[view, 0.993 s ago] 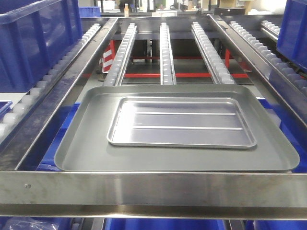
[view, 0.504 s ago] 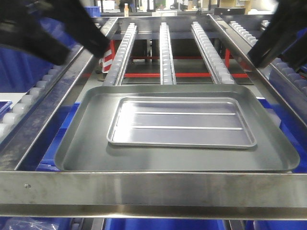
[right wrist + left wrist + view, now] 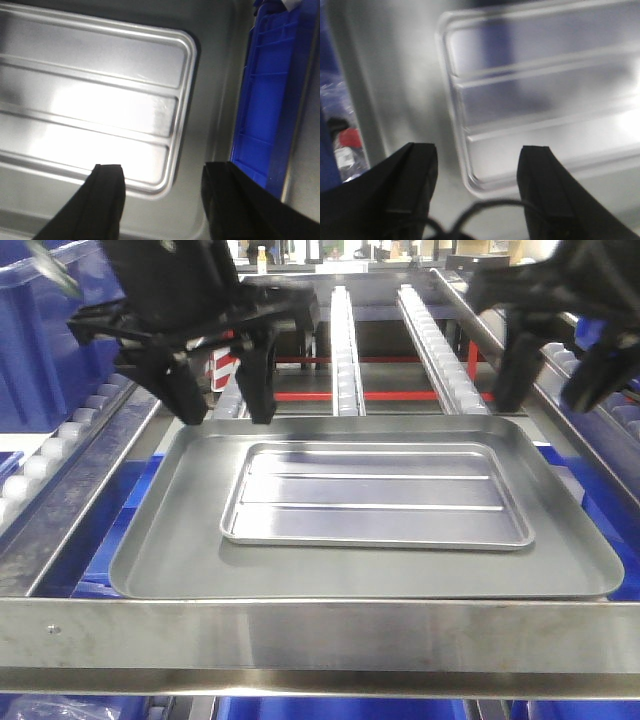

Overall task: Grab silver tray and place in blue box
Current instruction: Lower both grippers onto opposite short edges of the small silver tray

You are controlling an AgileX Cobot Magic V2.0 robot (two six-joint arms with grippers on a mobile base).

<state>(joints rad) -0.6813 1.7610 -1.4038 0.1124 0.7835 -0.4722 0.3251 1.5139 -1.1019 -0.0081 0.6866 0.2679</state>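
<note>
Descending since a second ago, the left gripper [image 3: 225,408] and right gripper [image 3: 543,400] now hang over the far-left and far-right corners of the shiny rectangular ridged silver tray [image 3: 375,495], both spread wide and empty. The approach is under way but nothing is grasped. The silver tray lies inside a larger dull-grey flat metal tray [image 3: 165,540]. A deep blue ribbed plastic box [image 3: 260,100] sits to the tray's right, contents unseen.

Both arms matte black plastic. L gripper [image 3: 226,408]: two thick wedge fingers [image 3: 412,172] w/ blunt squared tips, under a boxy wrist block w/ side brackets. Thin black cable [image 3: 490,204] loops betw. them. R gripper [image 3: 548,392]: same black build.
</note>
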